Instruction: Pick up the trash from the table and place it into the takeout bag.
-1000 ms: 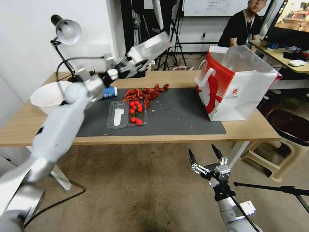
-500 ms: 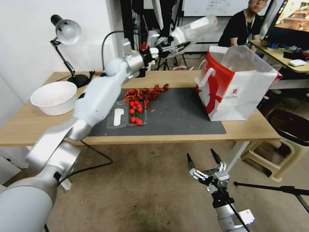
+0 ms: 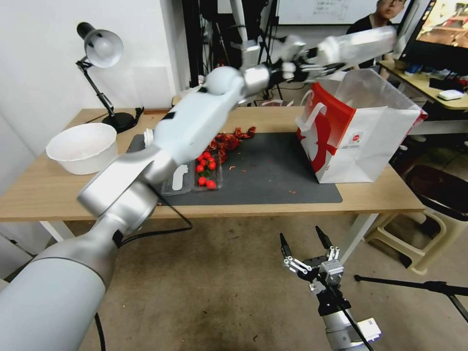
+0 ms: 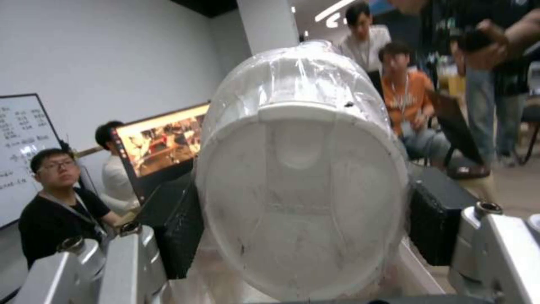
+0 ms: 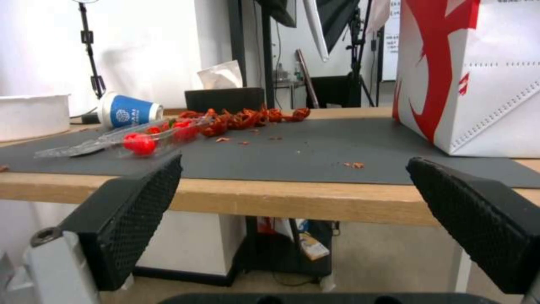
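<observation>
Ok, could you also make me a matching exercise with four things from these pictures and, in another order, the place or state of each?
Things:
1. white round container in clear wrap
2. blue-white paper cup
3. large white paper bag with a red side panel
4. right end effector

Places or states:
A. open, low in front of the light-wood table
B. held in the air by the left end effector
C. lying on its side on the table
D. standing upright on the dark grey mat

Pairs: 1-B, 2-C, 3-D, 4-A
</observation>
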`<state>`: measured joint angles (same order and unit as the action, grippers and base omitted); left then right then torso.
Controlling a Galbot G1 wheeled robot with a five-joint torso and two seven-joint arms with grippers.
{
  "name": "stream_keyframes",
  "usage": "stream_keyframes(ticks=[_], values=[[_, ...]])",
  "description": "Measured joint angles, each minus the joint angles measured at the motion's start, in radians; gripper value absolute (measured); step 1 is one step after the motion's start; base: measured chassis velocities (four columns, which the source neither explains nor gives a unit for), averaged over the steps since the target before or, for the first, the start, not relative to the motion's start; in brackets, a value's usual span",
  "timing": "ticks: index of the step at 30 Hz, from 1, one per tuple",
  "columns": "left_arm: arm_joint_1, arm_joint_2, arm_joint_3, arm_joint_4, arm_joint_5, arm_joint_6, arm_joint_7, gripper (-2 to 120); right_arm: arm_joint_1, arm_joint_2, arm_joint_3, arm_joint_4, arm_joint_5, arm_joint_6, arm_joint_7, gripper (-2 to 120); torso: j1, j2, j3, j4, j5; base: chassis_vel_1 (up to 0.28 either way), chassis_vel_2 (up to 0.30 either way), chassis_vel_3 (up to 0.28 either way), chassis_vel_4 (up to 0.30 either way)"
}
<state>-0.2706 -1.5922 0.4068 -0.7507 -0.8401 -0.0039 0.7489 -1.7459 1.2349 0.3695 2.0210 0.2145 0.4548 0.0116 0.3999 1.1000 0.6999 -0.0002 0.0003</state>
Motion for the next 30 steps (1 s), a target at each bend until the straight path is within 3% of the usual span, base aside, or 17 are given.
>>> stream_keyframes(ticks=[2, 7, 12, 16, 30], values=[[-0.03, -0.021, 0.04, 0.033, 0.033, 0.0, -0.046, 70, -0.001, -0.003, 0.002, 0.0, 0.0, 0.001, 0.0, 100, 0.0, 0.0, 0.0, -0.001, 0.0001, 0.0, 0.0, 0.0, 0.0], [-0.074, -0.022, 0.061, 0.141, 0.187, -0.016, -0.094, 70, -0.001, -0.002, 0.004, 0.0, 0.004, 0.007, -0.002, 100, 0.0, 0.0, 0.0, 0.0008, -0.0005, 0.0, 0.0, 0.0, 0.0], [-0.098, -0.02, 0.058, 0.213, 0.343, -0.058, -0.075, 70, -0.001, -0.001, 0.005, 0.0, 0.006, 0.011, -0.004, 100, 0.0, 0.0, 0.0, 0.0008, -0.0006, 0.0, 0.0, 0.0, 0.0], [-0.12, -0.019, 0.056, 0.254, 0.462, -0.107, -0.015, 70, 0.002, -0.005, 0.008, -0.006, 0.013, 0.012, -0.005, 100, 0.0, 0.0, 0.0, 0.0004, -0.0005, 0.0, 0.0, 0.0, 0.0], [-0.126, -0.017, 0.06, 0.247, 0.451, -0.136, 0.049, 70, 0.013, -0.011, 0.007, -0.009, 0.019, 0.007, -0.005, 100, 0.0, 0.0, 0.0, 0.0002, -0.0003, 0.0, 0.0, 0.0, 0.0]])
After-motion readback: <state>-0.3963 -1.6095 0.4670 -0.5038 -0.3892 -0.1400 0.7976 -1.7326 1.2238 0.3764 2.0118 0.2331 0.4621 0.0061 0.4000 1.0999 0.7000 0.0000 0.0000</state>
